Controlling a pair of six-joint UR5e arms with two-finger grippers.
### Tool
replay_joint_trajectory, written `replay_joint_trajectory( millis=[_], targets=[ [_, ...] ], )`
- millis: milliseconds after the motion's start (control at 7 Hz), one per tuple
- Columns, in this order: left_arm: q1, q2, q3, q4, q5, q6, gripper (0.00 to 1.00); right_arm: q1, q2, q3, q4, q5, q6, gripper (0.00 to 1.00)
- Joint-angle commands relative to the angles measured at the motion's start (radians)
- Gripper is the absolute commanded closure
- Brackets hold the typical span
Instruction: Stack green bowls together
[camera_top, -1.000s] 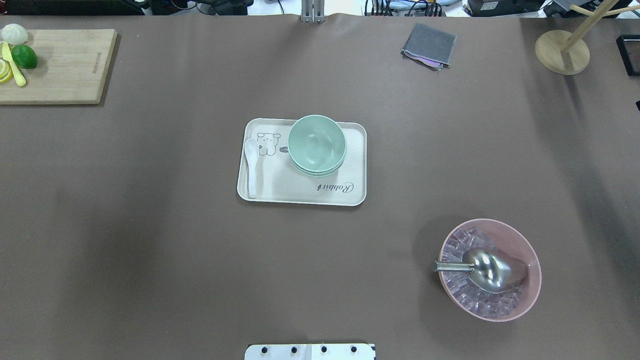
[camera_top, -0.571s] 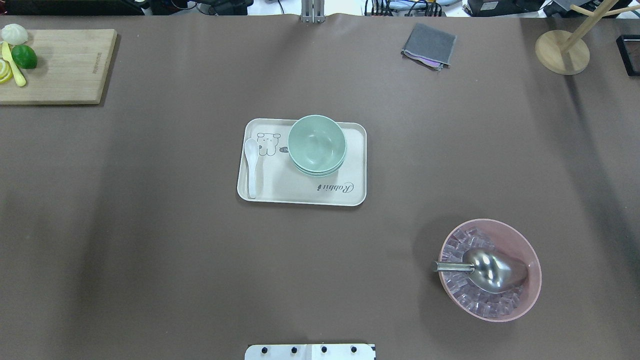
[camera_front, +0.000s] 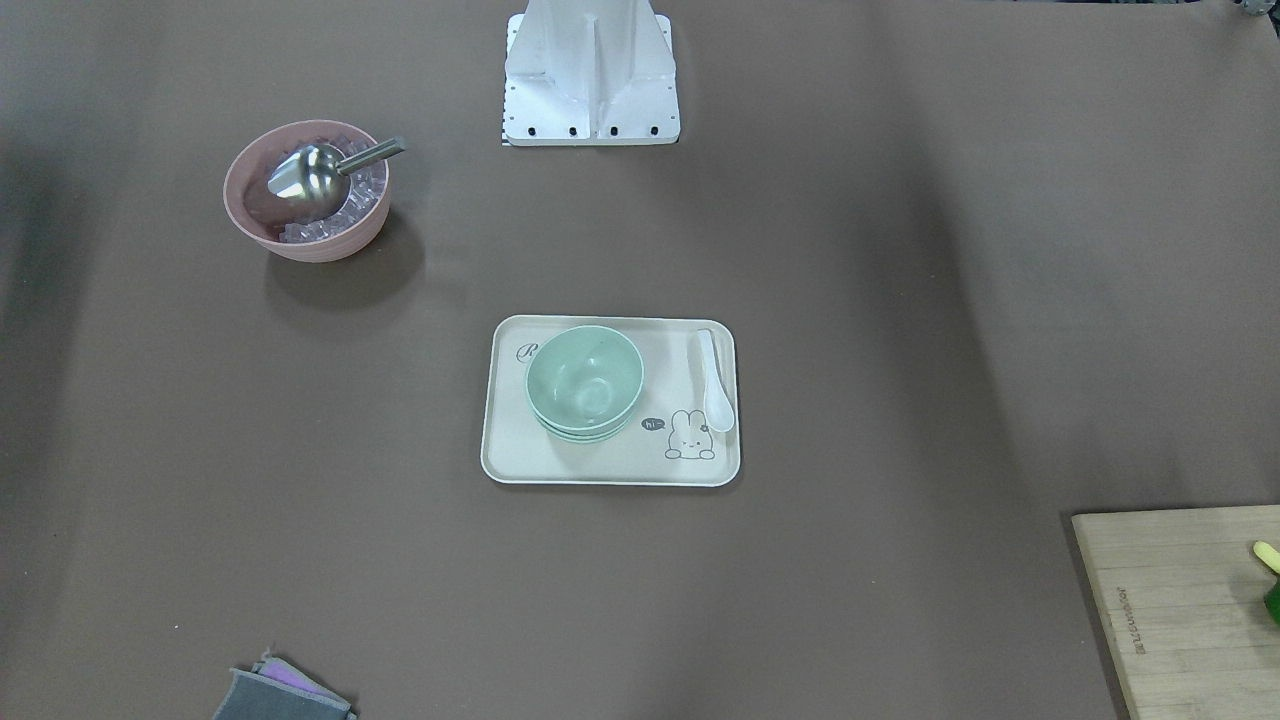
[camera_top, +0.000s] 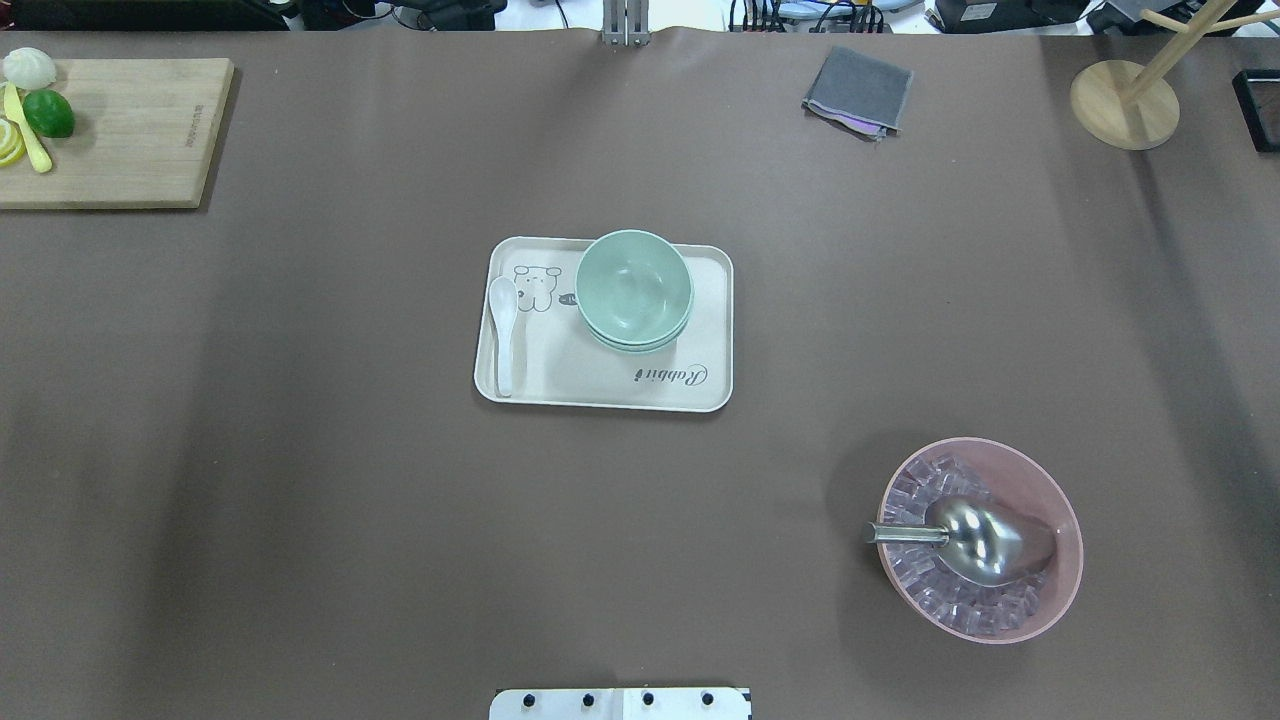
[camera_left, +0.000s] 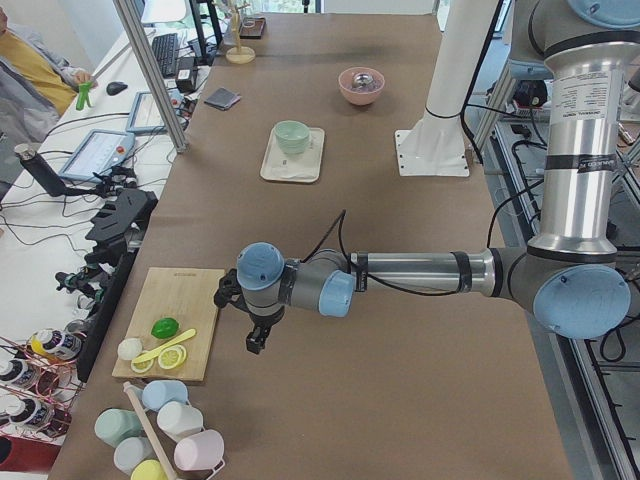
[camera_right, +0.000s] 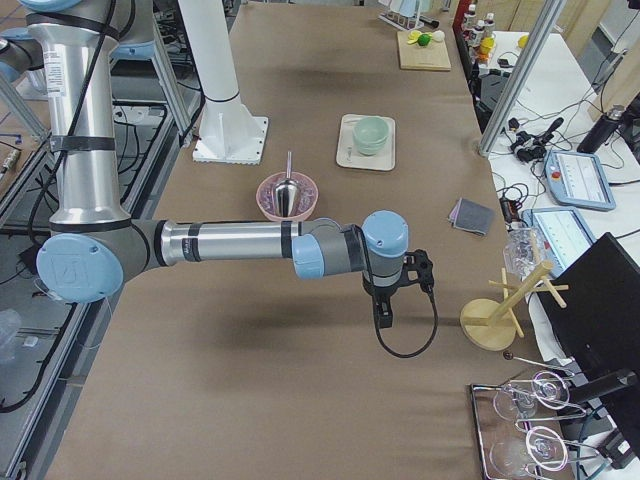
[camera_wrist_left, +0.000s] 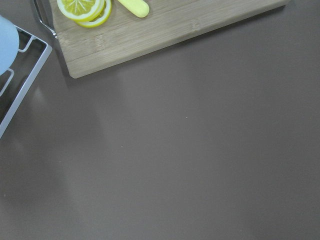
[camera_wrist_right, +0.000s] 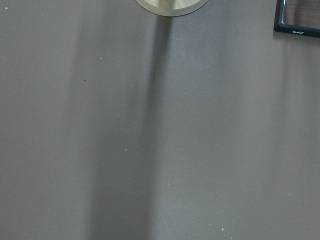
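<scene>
The pale mint-green bowls (camera_top: 633, 288) sit nested in one stack on the cream tray (camera_top: 700, 385) at the table's middle; they also show in the front view (camera_front: 584, 382), the left view (camera_left: 291, 135) and the right view (camera_right: 370, 133). My left gripper (camera_left: 256, 340) hangs over the table's left end beside the cutting board, far from the bowls. My right gripper (camera_right: 384, 312) hangs over the table's right end near the wooden stand. Both show only in the side views, so I cannot tell whether they are open or shut.
A white spoon (camera_top: 503, 330) lies on the tray's left side. A pink bowl (camera_top: 1040, 480) with ice cubes and a metal scoop stands front right. A cutting board (camera_top: 130, 130) with fruit is far left, a grey cloth (camera_top: 858, 90) and a wooden stand (camera_top: 1123, 103) at the back right.
</scene>
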Motion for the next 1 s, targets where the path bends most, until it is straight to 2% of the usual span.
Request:
replay_joint_trajectory(
  millis=[0,429,857],
  targets=[
    [-0.001,0.031,-0.037,0.002,0.006,-0.002,0.02,0.000,-0.067,0.067,0.000,0.022,0.000,0.00],
    [0.002,0.034,-0.090,-0.016,-0.042,-0.140,0.02,-0.025,-0.012,0.029,-0.006,0.008,0.012,0.00],
    [0.005,-0.007,-0.020,-0.021,-0.034,-0.143,0.02,-0.022,0.020,-0.005,-0.006,-0.001,0.015,0.00]
  ],
)
